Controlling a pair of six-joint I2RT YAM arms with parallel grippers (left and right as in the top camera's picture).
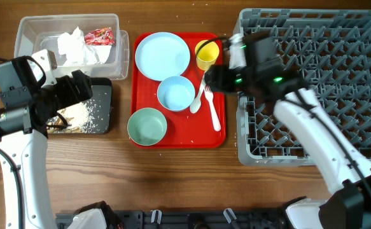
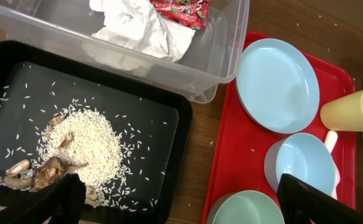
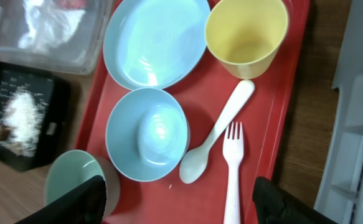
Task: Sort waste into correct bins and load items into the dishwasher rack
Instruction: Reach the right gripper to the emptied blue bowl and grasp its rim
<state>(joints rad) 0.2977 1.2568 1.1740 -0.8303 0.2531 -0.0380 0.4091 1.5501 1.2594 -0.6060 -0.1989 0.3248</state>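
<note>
Though crumbly scraps (image 2: 84,146) dust it, the rectangular black bin (image 2: 162,109) gleams

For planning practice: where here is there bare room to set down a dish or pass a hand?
Widest bare wood: the table on the robot's side of the red tray and black tray-bin. A narrow bare strip runs between red tray and dishwasher rack. The red tray is crowded: plate, blue bowl, green bowl, cup, spoon, fork.

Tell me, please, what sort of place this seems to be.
Probably a test bench staged as a dish-clearing station, not a real kitchen: a dishwasher rack, a red tray of dishes, and a clear tub and black bin holding waste, on a wooden table.
</note>
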